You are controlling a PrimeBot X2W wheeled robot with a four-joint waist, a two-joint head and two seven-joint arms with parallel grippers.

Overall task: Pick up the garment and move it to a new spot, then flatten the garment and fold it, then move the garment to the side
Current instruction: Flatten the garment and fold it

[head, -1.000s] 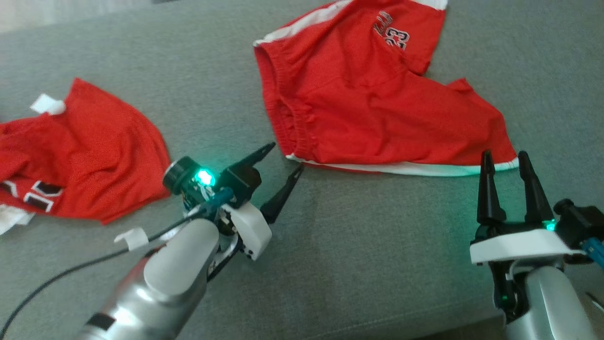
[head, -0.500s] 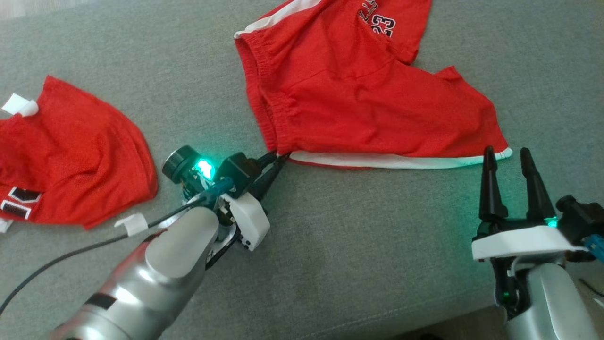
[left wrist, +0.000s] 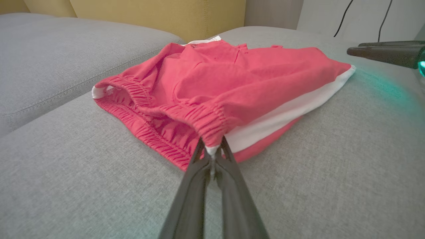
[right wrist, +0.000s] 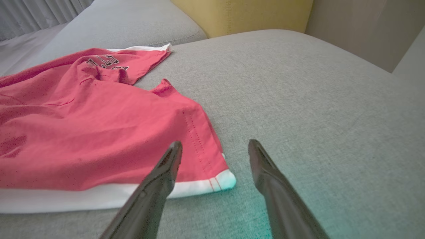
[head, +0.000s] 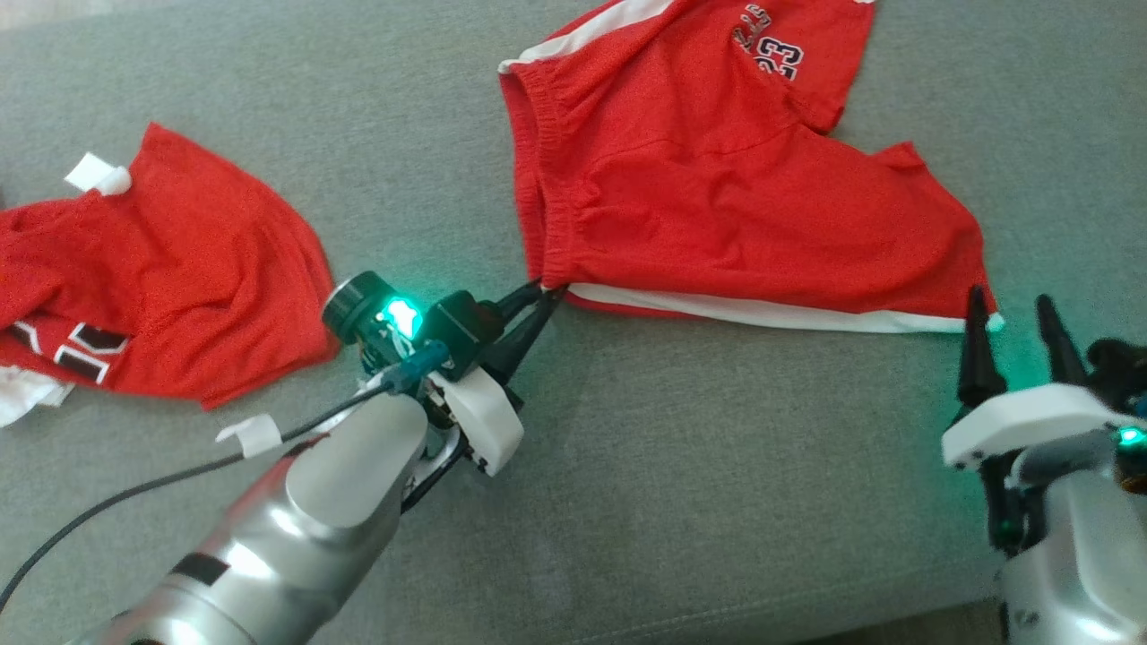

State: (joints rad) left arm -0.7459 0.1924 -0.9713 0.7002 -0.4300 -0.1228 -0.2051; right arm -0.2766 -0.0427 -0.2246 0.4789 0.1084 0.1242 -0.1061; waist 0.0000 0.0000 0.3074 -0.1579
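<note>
Pinching red shorts (head: 717, 206) by the waistband, the left gripper (head: 546, 295) is closed; the right gripper (head: 1010, 303) gapes beside their hem.

Print on the red shorts (head: 717, 179)
The number 23 (head: 778, 63) stands on one leg; the lettering (head: 751, 20) beside it is too partial to read.

We lose the shorts (head: 717, 197) past the head view's top edge; the other red garment (head: 179, 269) runs off its left edge, its printed number (head: 85, 348) partly folded under.
</note>
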